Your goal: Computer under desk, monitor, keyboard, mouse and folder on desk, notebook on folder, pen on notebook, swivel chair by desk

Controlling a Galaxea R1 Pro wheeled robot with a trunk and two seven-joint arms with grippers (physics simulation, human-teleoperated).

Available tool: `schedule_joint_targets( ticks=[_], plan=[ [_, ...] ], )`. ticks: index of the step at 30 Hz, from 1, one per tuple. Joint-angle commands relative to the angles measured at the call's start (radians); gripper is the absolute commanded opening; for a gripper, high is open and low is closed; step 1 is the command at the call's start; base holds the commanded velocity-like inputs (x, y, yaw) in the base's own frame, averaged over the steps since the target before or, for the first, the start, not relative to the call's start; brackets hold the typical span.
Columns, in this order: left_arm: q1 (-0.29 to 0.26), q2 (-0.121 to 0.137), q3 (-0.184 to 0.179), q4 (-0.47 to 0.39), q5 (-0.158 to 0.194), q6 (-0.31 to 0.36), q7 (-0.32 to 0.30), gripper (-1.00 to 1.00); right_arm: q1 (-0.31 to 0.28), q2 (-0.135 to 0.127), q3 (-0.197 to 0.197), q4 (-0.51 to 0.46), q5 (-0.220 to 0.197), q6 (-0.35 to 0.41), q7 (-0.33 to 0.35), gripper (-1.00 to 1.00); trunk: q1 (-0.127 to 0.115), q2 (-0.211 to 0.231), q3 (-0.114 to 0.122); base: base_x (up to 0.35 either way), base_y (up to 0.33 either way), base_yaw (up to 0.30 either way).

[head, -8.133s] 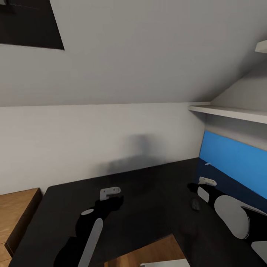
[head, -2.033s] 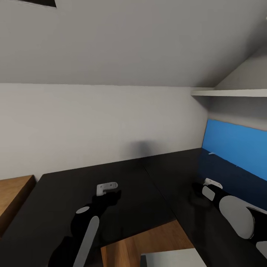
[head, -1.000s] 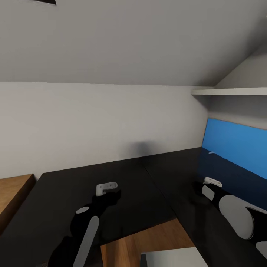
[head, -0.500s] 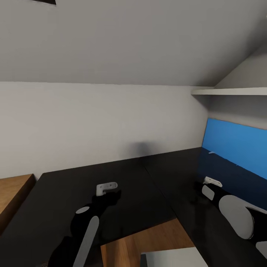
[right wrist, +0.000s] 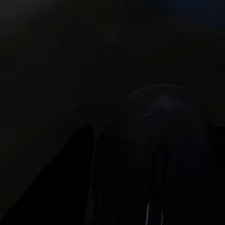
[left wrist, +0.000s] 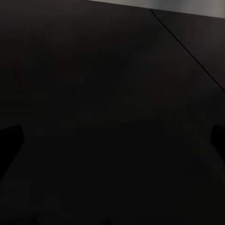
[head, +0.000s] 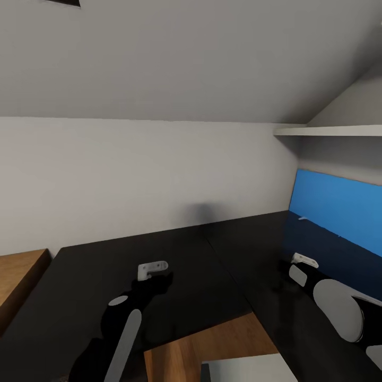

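The desk (head: 265,239) has a glossy black top with a bright blue panel (head: 339,207) along its back at the right. Low over that top, near the panel, my right gripper (head: 282,273) is partly open. In the right wrist view a dark domed mouse (right wrist: 161,150) sits between its fingers (right wrist: 77,178). My left gripper (head: 162,280) hovers over the black surface further left. In the left wrist view its fingertips (left wrist: 9,140) stand far apart, open and empty. The monitor, keyboard, folder, notebook, pen and swivel chair are out of view.
A seam (head: 217,254) splits the black surface into a left and a right part. A low light-wood bench (head: 21,276) stands at far left. A white shelf (head: 329,131) hangs above the blue panel. Wood floor (head: 212,345) and a pale grey box top (head: 249,371) show below.
Nothing has moved over the last two seconds. Eight seconds ago the mouse lay on the desk beside my right gripper, and the head view has shifted since.
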Motion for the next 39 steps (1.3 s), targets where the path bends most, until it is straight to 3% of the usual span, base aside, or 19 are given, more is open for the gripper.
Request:
schedule_joint_targets(
  ticks=[1, 5, 16, 20, 28, 33, 39],
  plan=[
    [-0.001, 0.000, -0.001, -0.001, 0.010, 0.003, 0.009, 1.00, 0.000, 0.000, -0.010, 0.015, -0.023, 0.005, 0.004, -1.00, 0.000, 0.000, -0.001, 0.000, 0.000, 0.000],
    [-0.001, 0.001, -0.001, -0.001, 0.010, 0.003, 0.009, 1.00, 0.000, 0.000, -0.010, 0.015, -0.023, 0.005, 0.003, -1.00, 0.000, 0.000, -0.001, 0.000, 0.000, 0.000],
    [-0.001, 0.001, 0.002, 0.001, 0.009, 0.003, 0.009, 1.00, 0.000, 0.007, -0.010, 0.014, -0.024, -0.002, 0.003, -1.00, -0.042, 0.077, 0.033, 0.000, 0.000, 0.000],
    [-0.001, 0.001, 0.004, 0.001, 0.009, 0.003, 0.009, 1.00, 0.000, 0.034, -0.007, 0.005, -0.022, 0.002, 0.001, -1.00, -0.058, 0.105, 0.046, 0.000, 0.000, 0.000],
    [-0.001, 0.001, 0.004, 0.001, 0.008, 0.003, 0.009, 1.00, 0.000, 0.052, -0.002, 0.000, -0.018, 0.015, 0.001, -1.00, -0.088, 0.161, 0.071, 0.000, 0.000, 0.000],
    [-0.001, 0.002, 0.006, 0.001, 0.008, 0.003, 0.009, 1.00, 0.000, 0.068, -0.001, -0.017, -0.015, 0.062, 0.001, -1.00, -0.107, 0.196, 0.086, 0.000, 0.000, 0.000],
    [-0.001, 0.002, 0.008, 0.004, 0.007, 0.003, 0.010, 1.00, 0.000, 0.107, -0.002, -0.142, -0.001, 0.158, -0.002, -1.00, -0.130, 0.238, 0.105, 0.000, 0.000, 0.000]
  ],
)
